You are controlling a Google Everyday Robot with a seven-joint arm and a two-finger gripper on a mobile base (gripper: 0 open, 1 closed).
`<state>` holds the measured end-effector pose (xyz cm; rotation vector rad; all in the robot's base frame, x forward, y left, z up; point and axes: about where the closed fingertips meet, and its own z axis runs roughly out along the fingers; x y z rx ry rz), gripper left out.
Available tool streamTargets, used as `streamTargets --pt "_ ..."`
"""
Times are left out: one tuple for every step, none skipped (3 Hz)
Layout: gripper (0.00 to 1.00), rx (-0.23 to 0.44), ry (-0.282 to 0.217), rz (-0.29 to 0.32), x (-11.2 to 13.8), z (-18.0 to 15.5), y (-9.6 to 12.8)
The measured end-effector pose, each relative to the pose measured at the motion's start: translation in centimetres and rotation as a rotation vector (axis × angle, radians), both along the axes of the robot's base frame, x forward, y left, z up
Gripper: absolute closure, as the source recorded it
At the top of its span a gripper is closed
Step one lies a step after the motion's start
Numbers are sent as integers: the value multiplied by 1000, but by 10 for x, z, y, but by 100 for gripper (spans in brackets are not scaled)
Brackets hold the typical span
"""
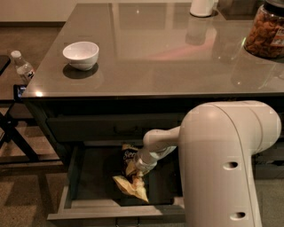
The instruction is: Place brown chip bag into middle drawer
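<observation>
The middle drawer [96,177] is pulled open below the counter, with a dark bottom and paler grey walls. The brown chip bag [130,185] lies inside it near the middle, brown top toward the back and tan-yellow part toward the front panel. My gripper [139,170] reaches down into the drawer on its white arm and sits right on the bag's middle. The arm's large white body [222,164] hides the drawer's right part.
A white bowl [80,54] stands on the grey countertop [168,57] at the left. A clear jar of snacks [266,30] stands at the far right and a white container [202,6] at the back. A closed drawer [106,128] sits above the open one. A water bottle [22,66] stands to the left.
</observation>
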<state>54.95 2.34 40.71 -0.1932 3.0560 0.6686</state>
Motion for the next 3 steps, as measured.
streamTargets --pt "58 0 0 0 0 0 0" --pt "35 0 0 0 0 0 0" --pt "11 0 0 0 0 0 0"
